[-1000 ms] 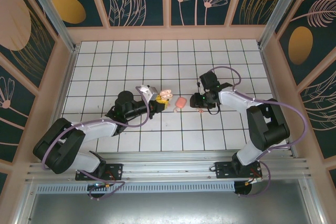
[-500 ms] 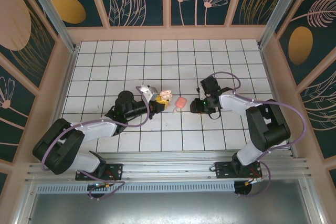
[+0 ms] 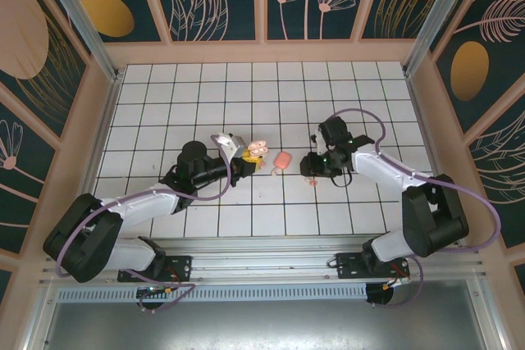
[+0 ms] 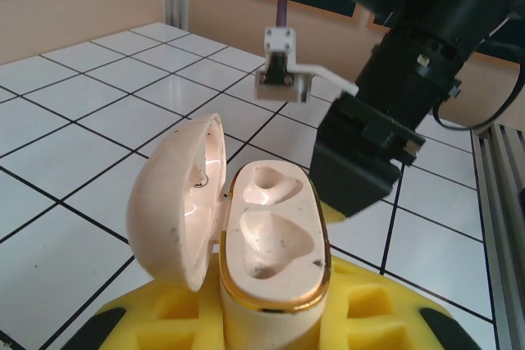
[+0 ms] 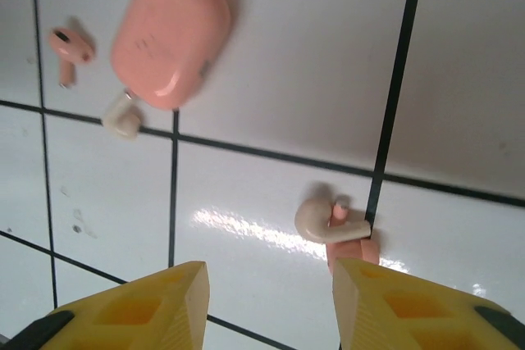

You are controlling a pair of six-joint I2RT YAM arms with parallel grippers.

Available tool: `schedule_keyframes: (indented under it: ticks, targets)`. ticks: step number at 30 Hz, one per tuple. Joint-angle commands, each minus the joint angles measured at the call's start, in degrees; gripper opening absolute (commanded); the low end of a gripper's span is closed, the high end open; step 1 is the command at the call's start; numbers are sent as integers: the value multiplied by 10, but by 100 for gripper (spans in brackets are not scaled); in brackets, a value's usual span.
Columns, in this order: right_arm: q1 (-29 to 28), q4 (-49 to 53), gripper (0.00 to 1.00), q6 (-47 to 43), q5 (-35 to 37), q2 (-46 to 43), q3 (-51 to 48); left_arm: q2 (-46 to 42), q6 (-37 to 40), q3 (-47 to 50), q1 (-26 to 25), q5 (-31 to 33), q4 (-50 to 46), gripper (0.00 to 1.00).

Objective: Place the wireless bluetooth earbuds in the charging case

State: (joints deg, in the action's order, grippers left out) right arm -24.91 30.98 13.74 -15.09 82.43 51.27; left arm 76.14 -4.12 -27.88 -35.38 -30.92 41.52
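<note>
Right arm (image 3: 385,171) swung outward; earbud (image 5: 332,225) lies just beyond right gripper (image 5: 269,275).

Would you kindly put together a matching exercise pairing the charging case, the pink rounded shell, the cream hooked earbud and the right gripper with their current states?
Things:
1. charging case
2. pink rounded shell
3. cream hooked earbud
4. right gripper

States:
A. open, holding nothing
B. lying flat with a tiny pink earbud beside it
C. opened, empty inside, clamped in the left gripper
D. lying beside a black grid line, just ahead of the yellow fingertips

Pairs: 1-C, 2-B, 3-D, 4-A
</note>
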Motion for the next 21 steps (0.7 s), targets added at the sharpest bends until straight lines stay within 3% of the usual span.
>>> schedule_keyframes:
  ticks: [1, 4, 9, 21]
  targets:
    - [-4, 50, 45, -57, 33, 8, 34, -7, 11, 2, -2, 1, 6, 19]
    - [-28, 65, 46, -127, 47, 38, 50, -5, 11, 2, -2, 2, 10, 19]
    - [-48, 80, 47, -169, 106, 91, 79, -9, 7, 6, -2, 3, 24, 20]
    - [-61, 96, 51, -172, 142, 161, 89, -11, 19, 4, -2, 10, 13, 19]
